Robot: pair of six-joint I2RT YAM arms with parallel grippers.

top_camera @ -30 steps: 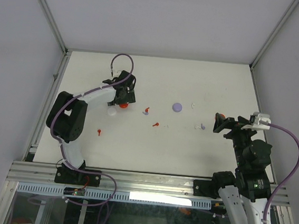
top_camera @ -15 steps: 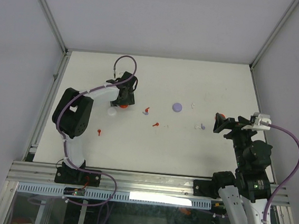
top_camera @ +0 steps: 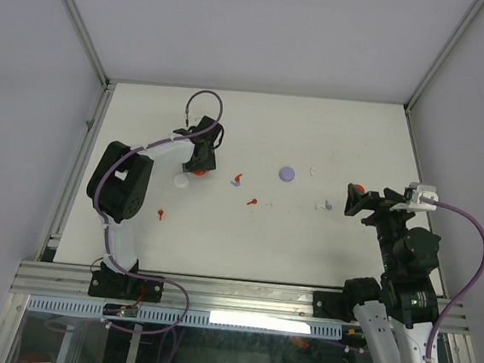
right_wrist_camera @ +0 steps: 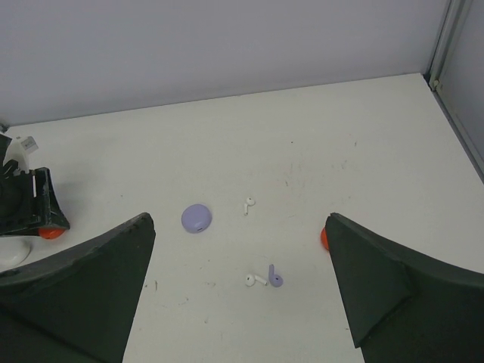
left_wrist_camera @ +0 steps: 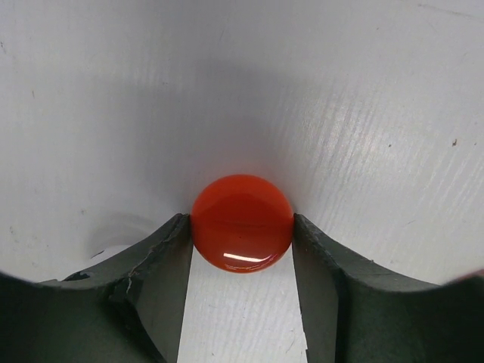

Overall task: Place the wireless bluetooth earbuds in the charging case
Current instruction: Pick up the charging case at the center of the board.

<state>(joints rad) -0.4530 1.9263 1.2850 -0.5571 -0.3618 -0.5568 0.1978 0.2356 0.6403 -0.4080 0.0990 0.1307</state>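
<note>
On the left half of the white worktop [top_camera: 358,133], the left tool [left_wrist_camera: 242,223] is down low with its two dark fingers [left_wrist_camera: 159,287] pressed against either side of a glossy red round puck [left_wrist_camera: 242,234]. As far as the wrist view shows, it is clamped on the puck, which sits flat on the surface. A white round puck [top_camera: 180,180] lies just beside them. I take the red puck for one of the charging cases, so the step in hand looks like securing a case, with no bud put away yet. The earbuds lie loose and well apart from that grip: two tiny red stemmed buds [top_camera: 237,179] near the middle, a third red bud [top_camera: 162,214] nearer the left arm's base, and a pale purple stemmed bud [right_wrist_camera: 274,277] just beside a small white stemmed bud [right_wrist_camera: 253,280] toward the right, near a pale purple round puck [right_wrist_camera: 197,218]. The right tool [top_camera: 353,201] hangs over the right side with its fingers spread wide, holding nothing. Next, I'd judge, the case needs steadying and its lid opening. Then a matching red bud must be fetched, and something so small calls for a very fine pinch.
</note>
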